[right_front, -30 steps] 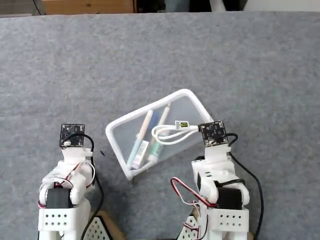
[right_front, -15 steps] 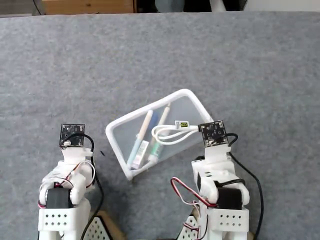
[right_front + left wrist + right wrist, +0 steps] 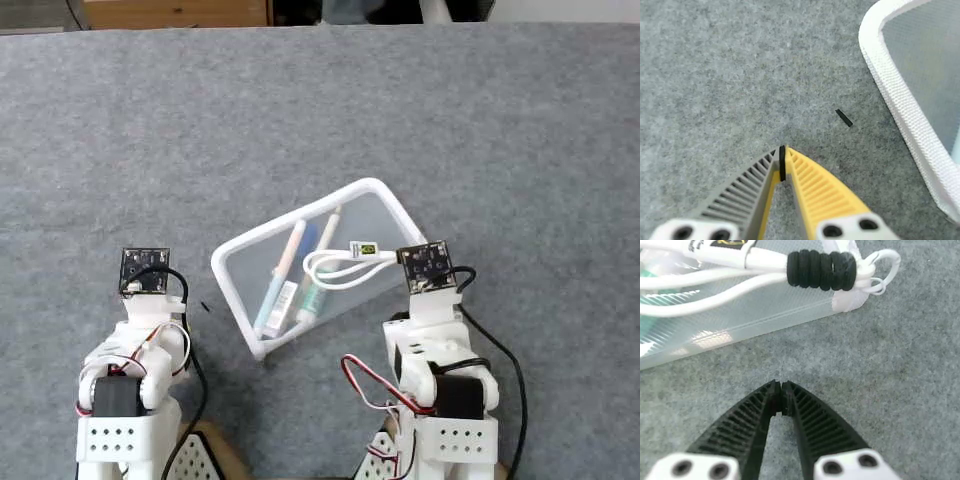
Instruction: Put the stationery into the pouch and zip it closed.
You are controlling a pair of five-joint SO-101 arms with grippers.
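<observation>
A clear pouch (image 3: pixel 318 268) with a white zipper border lies on the grey felt between the two arms, with pens (image 3: pixel 285 274) inside. A white strap (image 3: pixel 335 268) with a black toggle (image 3: pixel 822 270) lies over its near right corner. My left gripper (image 3: pixel 782 163) is shut over bare felt, a little left of the pouch border (image 3: pixel 900 100). My right gripper (image 3: pixel 780 398) is shut too, close to the pouch (image 3: pixel 725 315) and just short of its edge, holding nothing.
A small black sliver (image 3: pixel 844 118) lies on the felt between my left gripper and the pouch. Grey felt (image 3: pixel 320 120) covers the table, open toward the far side. A wooden edge (image 3: pixel 175 12) runs along the back.
</observation>
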